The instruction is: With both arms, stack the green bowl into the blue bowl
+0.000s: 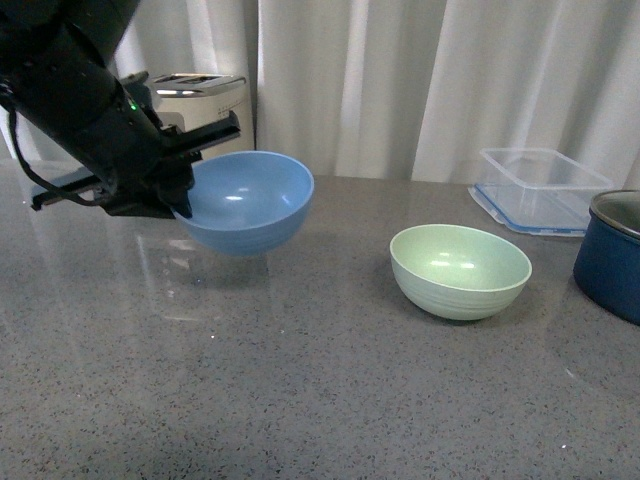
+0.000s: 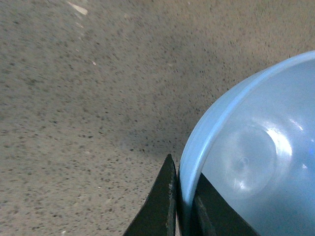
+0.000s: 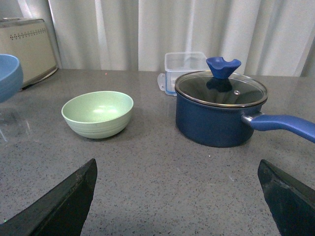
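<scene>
The left claw [image 1: 185, 192] is pinched shut on the left rim of the blue bowl [image 1: 250, 205], one finger inside and one outside. The bowl looks to be held up a little off the grey table [image 1: 300, 400], on the left side. So the step in hand looks like getting the blue bowl ready. The green bowl [image 1: 460, 270] sits alone on the table, to the right of the blue bowl and well apart from it. The right claw [image 3: 177, 164] is wide open and holds nothing. The green bowl lies farther away than this claw and a bit to its left. Next, I think the right claw must reach out, grab the green bowl's rim, and drop it into the blue one.
</scene>
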Robot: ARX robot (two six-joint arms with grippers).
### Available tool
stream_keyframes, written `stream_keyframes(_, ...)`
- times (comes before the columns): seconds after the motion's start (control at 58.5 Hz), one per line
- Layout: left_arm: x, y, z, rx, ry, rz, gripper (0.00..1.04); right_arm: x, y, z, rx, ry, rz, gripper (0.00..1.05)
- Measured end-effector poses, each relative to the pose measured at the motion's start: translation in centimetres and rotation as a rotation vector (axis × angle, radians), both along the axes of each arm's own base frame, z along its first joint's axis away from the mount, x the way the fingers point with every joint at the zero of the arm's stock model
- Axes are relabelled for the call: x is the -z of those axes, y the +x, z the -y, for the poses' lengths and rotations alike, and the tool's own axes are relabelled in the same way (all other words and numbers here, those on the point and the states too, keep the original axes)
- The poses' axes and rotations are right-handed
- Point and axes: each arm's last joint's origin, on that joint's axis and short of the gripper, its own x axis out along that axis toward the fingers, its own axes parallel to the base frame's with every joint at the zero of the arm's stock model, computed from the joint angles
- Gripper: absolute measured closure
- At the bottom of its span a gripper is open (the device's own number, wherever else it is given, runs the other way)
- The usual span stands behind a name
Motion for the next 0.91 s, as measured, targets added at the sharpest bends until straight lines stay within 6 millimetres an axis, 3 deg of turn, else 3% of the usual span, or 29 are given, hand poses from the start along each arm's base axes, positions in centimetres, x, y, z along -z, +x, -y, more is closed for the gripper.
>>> stream_keyframes(0.359,2.7,1.8,3.9,0.039,-0.005,-0.065,1.01,0.0,0.0,0.0,0.000,0.000,0.000,0.10)
stream_keyframes(0.598,4.2,2.8,4.9,0.032,0.002,-0.105,1.00,0.0,0.0,0.0,0.000,0.000,0.000,0.10)
stream_keyframes(0.786,3.7,2.7,5.0,0.052,-0.022,-0.088,0.69,0.0,0.0,0.0,0.000,0.000,0.000,0.10)
stream_keyframes(0.906,1.6,1.7,4.6,0.087,-0.010,-0.031,0.47,0.0,0.0,0.0,0.000,0.000,0.000,0.10)
